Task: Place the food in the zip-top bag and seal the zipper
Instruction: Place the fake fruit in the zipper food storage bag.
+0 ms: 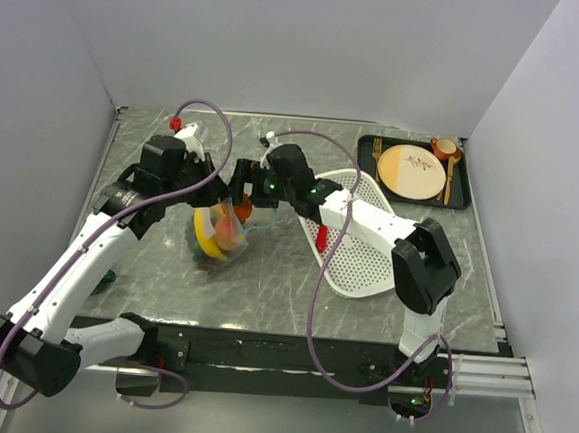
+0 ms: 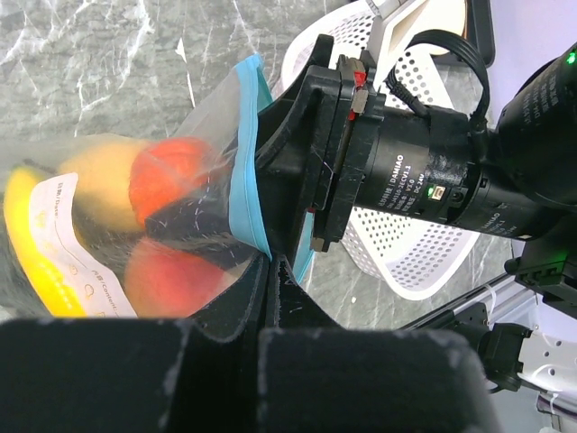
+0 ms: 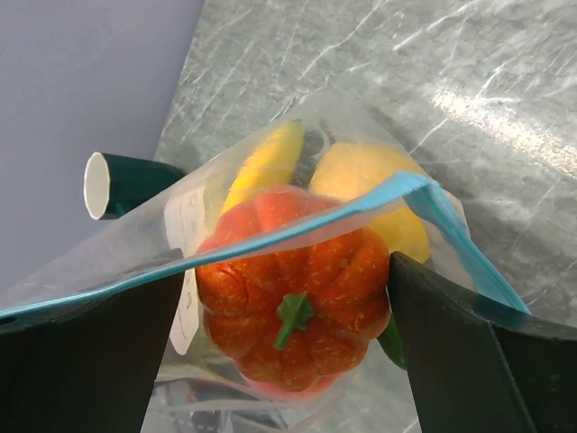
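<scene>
Right wrist, tomato [image 3: 293,307] between end effector [image 3: 284,271] fingers [image 3: 460,361]

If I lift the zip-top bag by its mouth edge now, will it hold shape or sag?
Likely floppy: the zip-top bag is thin clear film, creased and draped over its contents. The rounded pieces inside, such as the banana and orange tomato, would probably shift and make it bottom-heavy. The zipper strip looks stiffest, so it is probably the surest hold.

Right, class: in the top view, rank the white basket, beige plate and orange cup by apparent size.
Largest: white basket.
Then: beige plate.
Smallest: orange cup.
The right arm hides part of the basket, yet it plainly looks biggest.
</scene>
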You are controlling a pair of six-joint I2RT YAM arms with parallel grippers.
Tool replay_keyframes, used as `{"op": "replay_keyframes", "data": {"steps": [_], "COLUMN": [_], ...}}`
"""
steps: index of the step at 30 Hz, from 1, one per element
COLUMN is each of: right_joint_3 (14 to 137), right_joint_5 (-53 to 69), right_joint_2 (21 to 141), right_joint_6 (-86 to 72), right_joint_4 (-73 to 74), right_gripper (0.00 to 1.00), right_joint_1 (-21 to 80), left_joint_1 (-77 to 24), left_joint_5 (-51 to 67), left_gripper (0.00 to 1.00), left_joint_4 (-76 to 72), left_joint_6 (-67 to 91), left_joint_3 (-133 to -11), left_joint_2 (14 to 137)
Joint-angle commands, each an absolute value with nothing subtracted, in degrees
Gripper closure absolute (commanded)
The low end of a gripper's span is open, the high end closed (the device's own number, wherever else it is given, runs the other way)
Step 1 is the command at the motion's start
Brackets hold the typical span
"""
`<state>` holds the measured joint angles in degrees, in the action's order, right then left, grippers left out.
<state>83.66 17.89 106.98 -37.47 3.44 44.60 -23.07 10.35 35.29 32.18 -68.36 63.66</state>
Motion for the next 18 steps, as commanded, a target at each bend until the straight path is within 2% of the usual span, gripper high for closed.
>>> {"op": "replay_keyframes", "data": {"steps": [1,18], "right_joint_3": [83.7,75.2], "right_joint_5": [15.2,-2.7], "right_joint_2": [103.4,89.2], "right_joint_6": [-35.0,-31.7], "right_joint_4": [1.8,10.6], "right_gripper": [0.00,0.00], "right_joint_1": [45.4,43.2], "left_joint_1": [-23.3,-23.3], "left_joint_5": [11.1,10.0], "left_gripper": [0.99,0.99], "left_joint_4": [32.1,32.2], "left_joint_6": [31.9,31.8], "left_joint_3": [-68.7,-68.6], "left_joint_2": [62.1,61.4]}}
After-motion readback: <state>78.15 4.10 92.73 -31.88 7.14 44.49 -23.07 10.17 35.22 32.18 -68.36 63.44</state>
